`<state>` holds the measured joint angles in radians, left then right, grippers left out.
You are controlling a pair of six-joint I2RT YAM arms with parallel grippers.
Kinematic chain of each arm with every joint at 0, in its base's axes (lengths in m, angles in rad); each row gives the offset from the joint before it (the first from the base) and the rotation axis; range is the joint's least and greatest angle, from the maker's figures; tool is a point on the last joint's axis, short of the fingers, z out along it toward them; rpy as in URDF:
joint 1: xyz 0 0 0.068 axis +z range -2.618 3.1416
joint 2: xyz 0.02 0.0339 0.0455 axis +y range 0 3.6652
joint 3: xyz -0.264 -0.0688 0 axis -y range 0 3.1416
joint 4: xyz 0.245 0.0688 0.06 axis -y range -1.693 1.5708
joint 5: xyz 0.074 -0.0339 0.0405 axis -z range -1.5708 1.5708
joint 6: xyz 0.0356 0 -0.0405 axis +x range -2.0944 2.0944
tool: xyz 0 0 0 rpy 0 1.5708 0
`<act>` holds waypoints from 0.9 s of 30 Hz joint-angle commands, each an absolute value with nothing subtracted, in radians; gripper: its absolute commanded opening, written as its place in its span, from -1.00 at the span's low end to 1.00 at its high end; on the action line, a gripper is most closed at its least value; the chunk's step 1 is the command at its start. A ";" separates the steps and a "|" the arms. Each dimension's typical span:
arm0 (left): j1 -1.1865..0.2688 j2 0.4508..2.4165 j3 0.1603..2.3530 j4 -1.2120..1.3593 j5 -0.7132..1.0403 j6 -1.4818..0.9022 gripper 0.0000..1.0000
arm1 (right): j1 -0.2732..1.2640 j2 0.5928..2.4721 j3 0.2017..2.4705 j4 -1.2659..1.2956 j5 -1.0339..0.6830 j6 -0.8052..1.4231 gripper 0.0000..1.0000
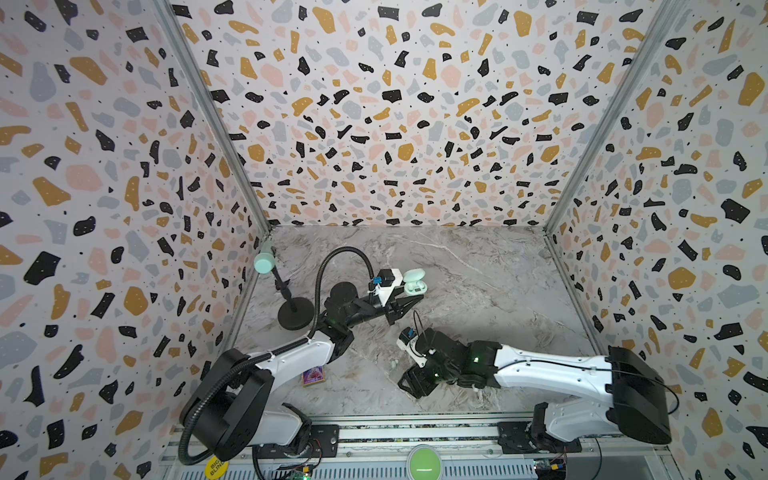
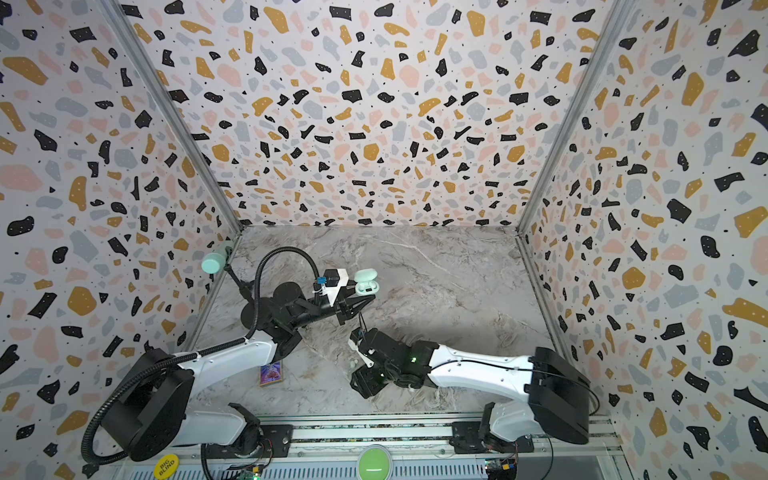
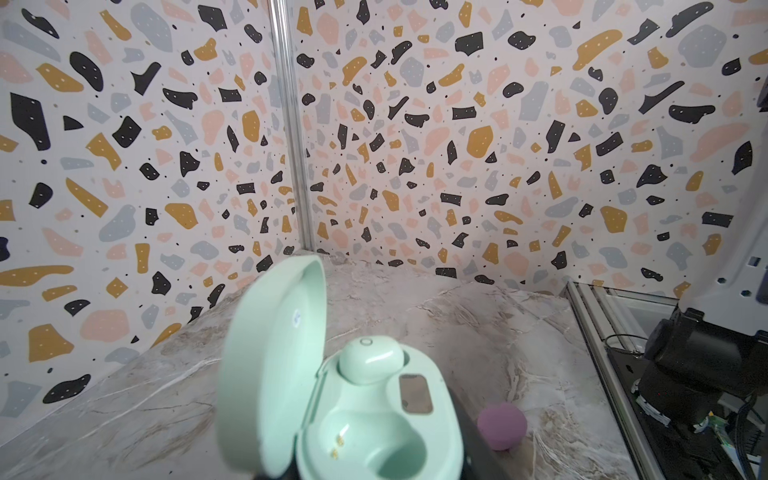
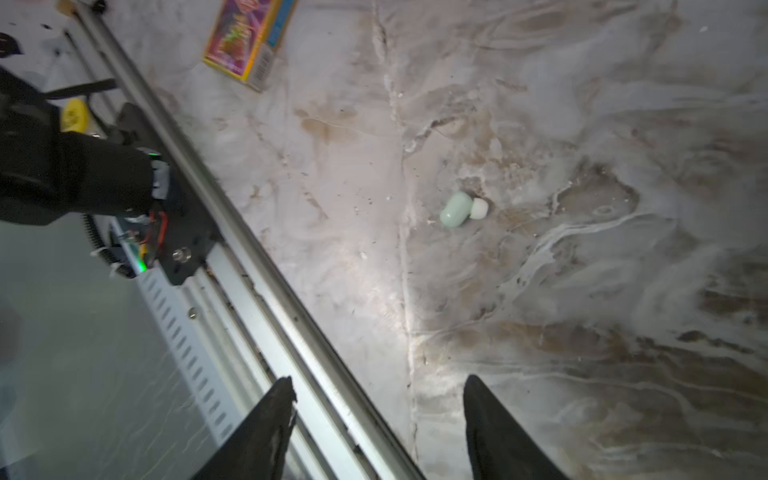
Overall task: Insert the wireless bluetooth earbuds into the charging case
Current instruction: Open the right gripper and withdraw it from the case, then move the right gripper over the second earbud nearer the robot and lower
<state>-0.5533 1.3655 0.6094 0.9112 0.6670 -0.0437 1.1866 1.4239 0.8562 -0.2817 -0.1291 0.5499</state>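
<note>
Mint bud [image 4: 457, 210] loose on tabletop [image 4: 582, 124], ahead of R jaws, near, not touching, a bit off-centre toward one finger [image 4: 494, 424]; long axis slanted across closing line. R jaws spread, empty; R arm [image 1: 540, 370] nearer by far. L jaws pinching open case [image 3: 365, 407], other bud [image 3: 371, 359] seated, 2nd socket [image 3: 395, 453] free. Prob. needs wrist turn before descent.

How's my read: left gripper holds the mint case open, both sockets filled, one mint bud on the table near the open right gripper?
Only one socket is filled. The left wrist view shows one earbud seated in the mint case and the other socket empty. The rest stands: the left gripper holds the case, and the mint bud lies near the open right gripper.
</note>
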 commanded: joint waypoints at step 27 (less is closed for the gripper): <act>-0.500 1.390 0.634 0.972 0.680 -0.056 -0.49 | 1.173 1.767 1.049 -0.279 -0.044 0.685 -0.01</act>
